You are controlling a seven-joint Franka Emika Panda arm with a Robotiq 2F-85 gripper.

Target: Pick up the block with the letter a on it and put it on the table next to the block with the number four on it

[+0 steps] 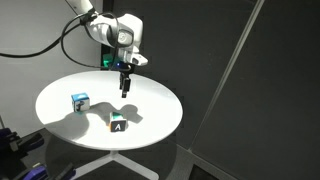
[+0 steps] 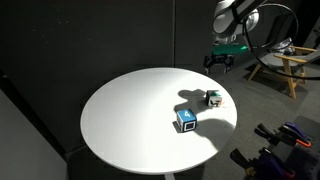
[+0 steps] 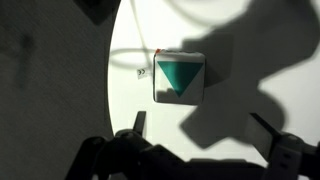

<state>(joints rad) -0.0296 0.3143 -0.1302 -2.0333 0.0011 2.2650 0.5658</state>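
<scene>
gripper: hangs above the desk, fingers spread wide with nothing between them.
block with the letter a: sits on the desk close to its rim, lower than the gripper and clear of it.
block with the number four: on the desk near the lettered cube, not touching it.
open room: broad bare desk surface on the side away from both cubes.
</scene>
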